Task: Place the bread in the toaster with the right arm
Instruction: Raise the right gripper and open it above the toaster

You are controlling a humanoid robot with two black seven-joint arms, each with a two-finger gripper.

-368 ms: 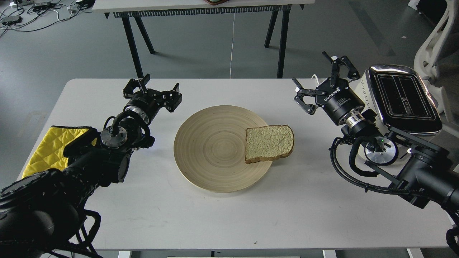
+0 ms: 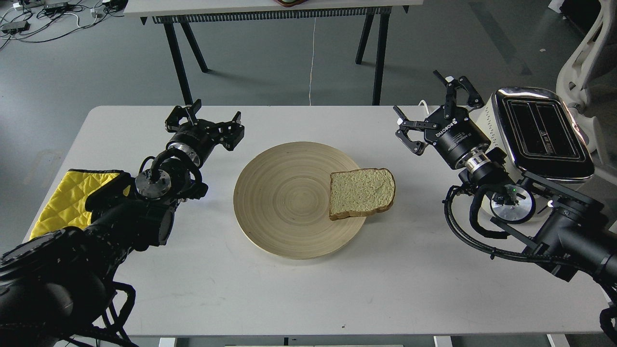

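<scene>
bread (image 2: 361,193) lies flat on the right edge of the wooden plate (image 2: 279,202), overhanging its rim, untouched, the right gripper (image 2: 431,113) with jaws spread wide beside the toaster (image 2: 542,132), so a flat approach might shove the slice off instead of pinching it.

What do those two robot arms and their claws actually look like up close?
Both arms are black and thick, jointed from rounded segments. The right arm has a silver wrist ring, looping black cables and white "ROBOTIQ" lettering on its two-fingered right gripper. The left gripper is also black and two-fingered, with a silver ring behind it and no visible lettering.
</scene>
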